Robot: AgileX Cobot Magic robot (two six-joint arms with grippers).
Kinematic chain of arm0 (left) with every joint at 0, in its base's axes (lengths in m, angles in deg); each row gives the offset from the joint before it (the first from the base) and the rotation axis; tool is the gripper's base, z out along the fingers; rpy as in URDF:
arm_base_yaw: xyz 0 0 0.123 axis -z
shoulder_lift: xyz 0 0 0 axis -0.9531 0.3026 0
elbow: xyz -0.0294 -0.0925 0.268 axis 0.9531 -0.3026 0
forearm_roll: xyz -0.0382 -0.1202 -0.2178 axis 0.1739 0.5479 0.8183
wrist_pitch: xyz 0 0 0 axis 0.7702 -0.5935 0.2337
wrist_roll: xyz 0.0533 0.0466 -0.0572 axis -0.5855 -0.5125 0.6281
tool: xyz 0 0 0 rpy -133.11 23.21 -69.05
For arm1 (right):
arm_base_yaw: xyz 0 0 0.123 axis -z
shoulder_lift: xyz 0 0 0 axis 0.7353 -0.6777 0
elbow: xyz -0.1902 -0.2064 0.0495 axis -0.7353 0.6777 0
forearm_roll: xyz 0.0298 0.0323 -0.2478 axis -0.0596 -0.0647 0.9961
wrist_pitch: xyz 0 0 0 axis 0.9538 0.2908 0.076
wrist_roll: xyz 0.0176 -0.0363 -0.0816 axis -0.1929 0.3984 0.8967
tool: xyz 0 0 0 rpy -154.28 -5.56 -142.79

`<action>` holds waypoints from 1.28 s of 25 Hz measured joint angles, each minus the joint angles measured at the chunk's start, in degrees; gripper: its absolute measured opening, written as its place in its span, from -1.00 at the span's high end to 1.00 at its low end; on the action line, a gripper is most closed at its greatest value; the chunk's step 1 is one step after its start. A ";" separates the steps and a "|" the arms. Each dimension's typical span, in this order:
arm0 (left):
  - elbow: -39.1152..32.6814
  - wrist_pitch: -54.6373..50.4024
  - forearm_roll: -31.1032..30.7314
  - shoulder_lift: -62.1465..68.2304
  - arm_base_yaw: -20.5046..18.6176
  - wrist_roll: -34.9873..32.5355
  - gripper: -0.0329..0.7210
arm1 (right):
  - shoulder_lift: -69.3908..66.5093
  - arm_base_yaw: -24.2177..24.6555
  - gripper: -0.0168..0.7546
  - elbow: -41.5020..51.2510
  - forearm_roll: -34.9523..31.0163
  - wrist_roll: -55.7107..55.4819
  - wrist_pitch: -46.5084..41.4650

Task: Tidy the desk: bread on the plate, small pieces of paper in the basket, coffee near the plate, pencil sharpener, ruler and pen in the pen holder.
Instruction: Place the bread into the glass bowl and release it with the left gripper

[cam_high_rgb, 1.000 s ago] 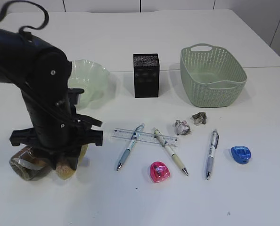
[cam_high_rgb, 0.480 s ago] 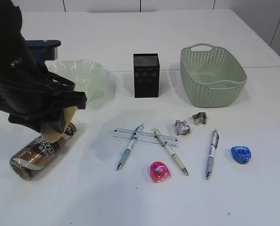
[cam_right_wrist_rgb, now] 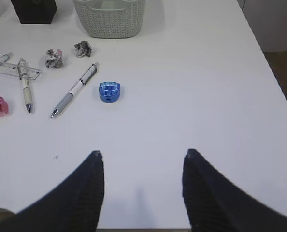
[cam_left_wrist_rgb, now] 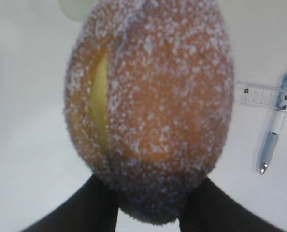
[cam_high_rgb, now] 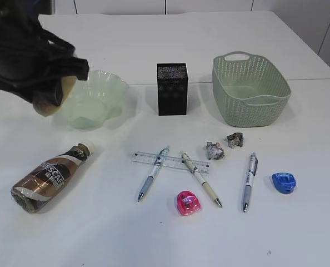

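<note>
Exterior view: left gripper [cam_high_rgb: 47,95] raised at the plate's 9 o'clock, clenched on the bread [cam_high_rgb: 49,99], bun clear of the tabletop [cam_high_rgb: 298,233] and not yet over the dish. Plate [cam_high_rgb: 95,99] empty, pale green, wavy rim. Coffee [cam_high_rgb: 51,177] lying on its side at 6 o'clock of the plate, well apart from it. Pen holder [cam_high_rgb: 172,89] upright at 3 o'clock of the plate; basket [cam_high_rgb: 250,89] further on at 3 o'clock. Ruler [cam_high_rgb: 181,161] flat under two crossed pens; paper scraps [cam_high_rgb: 214,150] just beyond it, at 6 o'clock of the basket.

Left wrist view: bun fills the frame, sugar-dusted, split along one side showing pale yellow inside. Dark fingers [cam_left_wrist_rgb: 85,212] pinching its lower end from both sides. Judged light, soft, easily dented; sugar likely to shed. Best held across the widest part, gently, away from the split.

Right wrist view: right gripper [cam_right_wrist_rgb: 142,186] high over bare tabletop, fingers spread, holding nothing. Blue sharpener [cam_right_wrist_rgb: 109,92] at 11 o'clock of it, well apart.
</note>
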 joint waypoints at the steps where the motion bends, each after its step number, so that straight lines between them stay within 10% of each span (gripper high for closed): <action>1: 1.81 -1.24 0.21 0.59 -0.97 -0.98 0.30 | 0.00 0.00 -0.12 0.00 0.00 0.00 0.00; 10: 14.96 -6.71 9.63 7.09 -9.79 -12.39 0.30 | 0.00 0.00 -0.12 0.00 0.00 0.00 0.00; 32: 25.85 -0.84 15.86 27.35 -17.60 -20.34 0.31 | 0.00 0.00 -0.12 0.00 -0.13 0.00 0.00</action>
